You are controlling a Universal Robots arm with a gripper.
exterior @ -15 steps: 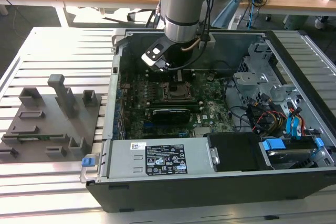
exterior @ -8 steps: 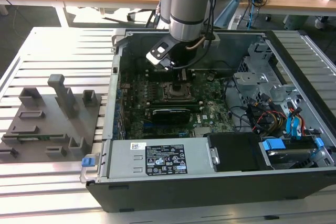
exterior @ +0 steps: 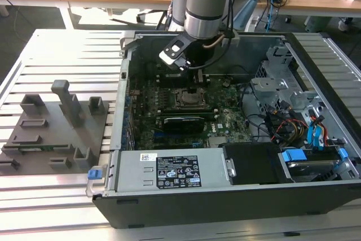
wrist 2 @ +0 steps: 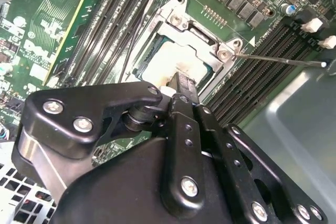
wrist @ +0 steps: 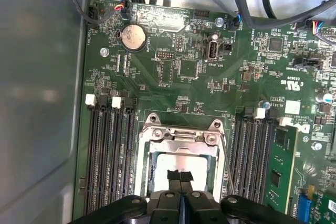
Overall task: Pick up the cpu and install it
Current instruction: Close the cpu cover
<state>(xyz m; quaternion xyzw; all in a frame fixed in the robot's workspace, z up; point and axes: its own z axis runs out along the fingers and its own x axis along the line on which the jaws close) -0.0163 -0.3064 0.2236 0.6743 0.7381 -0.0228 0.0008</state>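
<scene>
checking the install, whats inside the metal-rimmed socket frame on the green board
The small flat square pale silvery cpu lies inside the metal-rimmed black socket frame. The shut fingers of the black gripper cover part of it; what lies under the cpu is hidden.

Exterior view: you stand well back and high, looking down over the table [exterior: 56, 55] into the open case [exterior: 225, 198]. Both wrist views sit close above the board [wrist: 173, 72] [wrist 2: 47, 51], looking past the gripper [wrist: 181, 176] [wrist 2: 181, 81], first steeply, second aslant. All three share the socket [exterior: 189, 99] [wrist: 181, 136] [wrist 2: 202, 30].
</scene>
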